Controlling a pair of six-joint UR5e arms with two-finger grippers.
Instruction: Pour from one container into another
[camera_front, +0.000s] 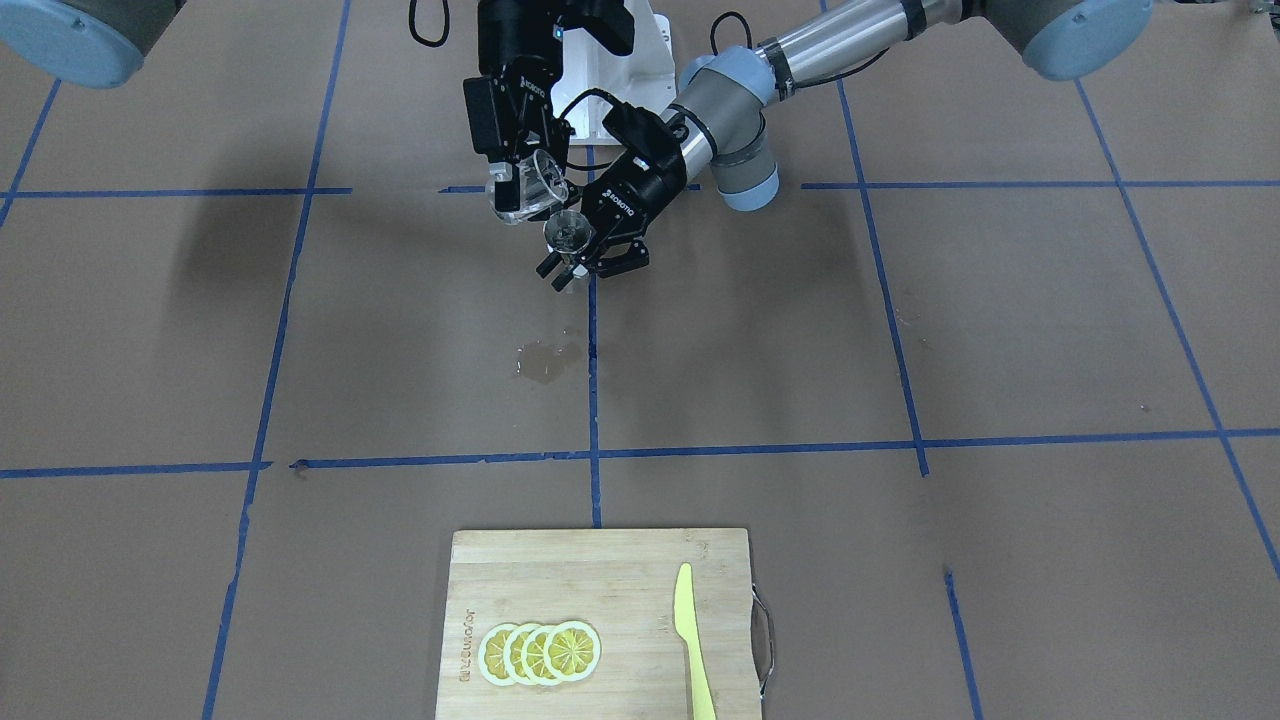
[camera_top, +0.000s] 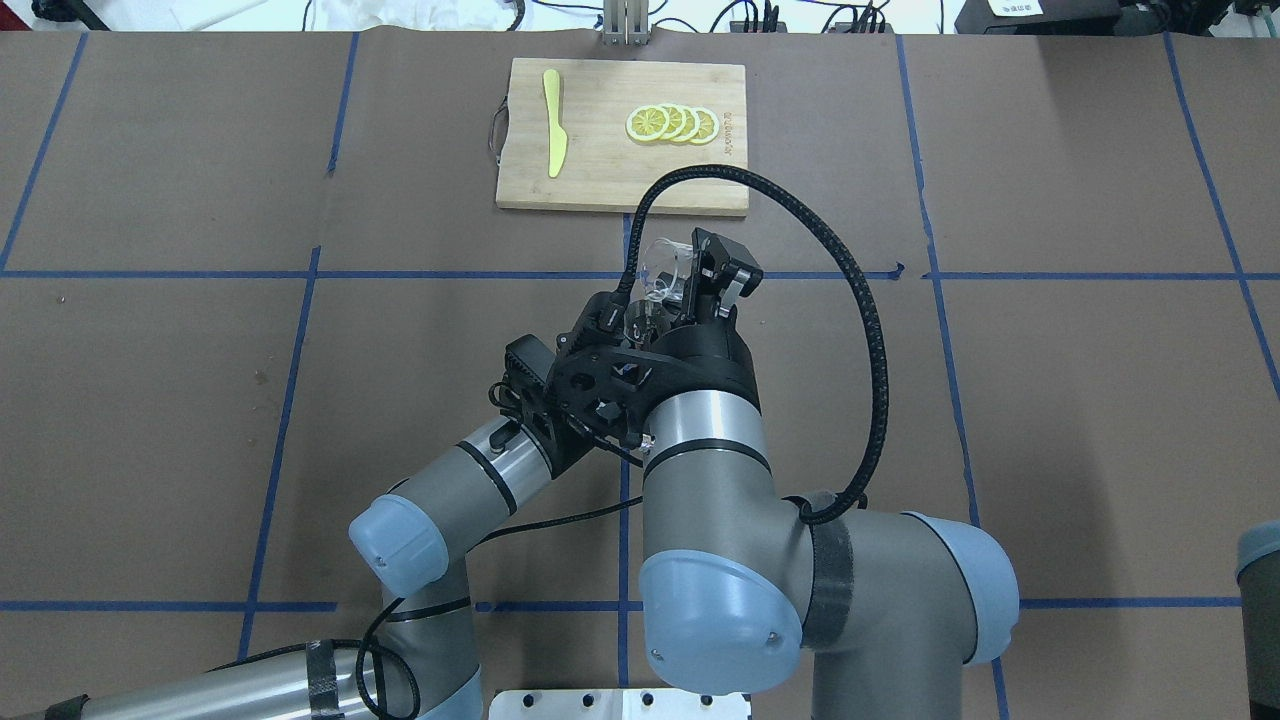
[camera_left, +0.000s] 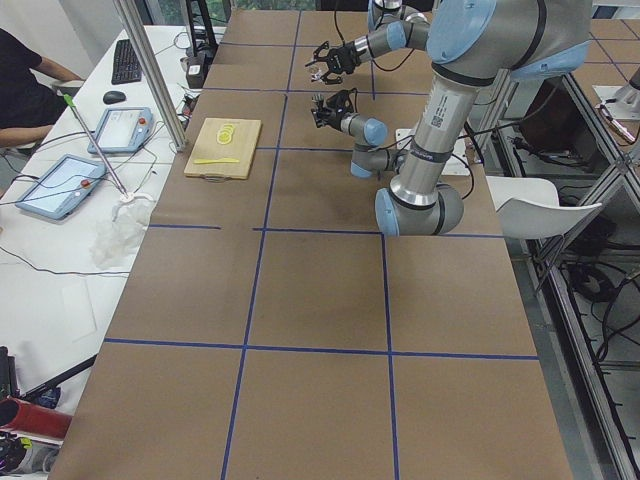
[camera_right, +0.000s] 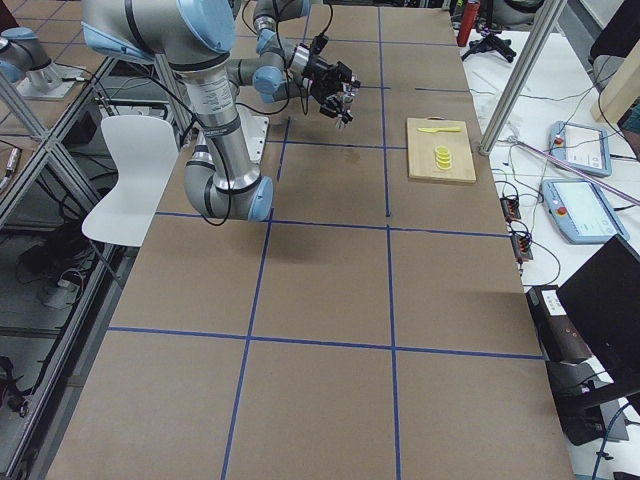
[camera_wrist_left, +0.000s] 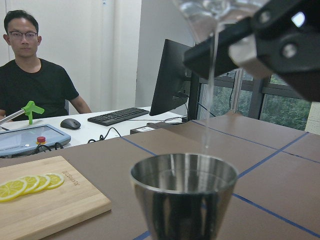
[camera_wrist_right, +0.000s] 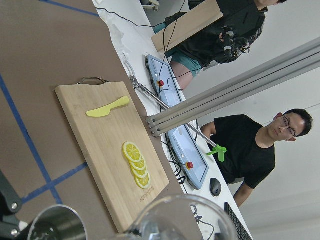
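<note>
One tipped clear cup (camera_front: 526, 186), thin stream (camera_wrist_left: 211, 85), shiny steel jigger (camera_wrist_left: 183, 192) beneath

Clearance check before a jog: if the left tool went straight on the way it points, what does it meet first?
Probably the bare table near the wet patch, short of the cutting board. The left tool, holding the jigger, angles down and forward; depth is unclear.
</note>
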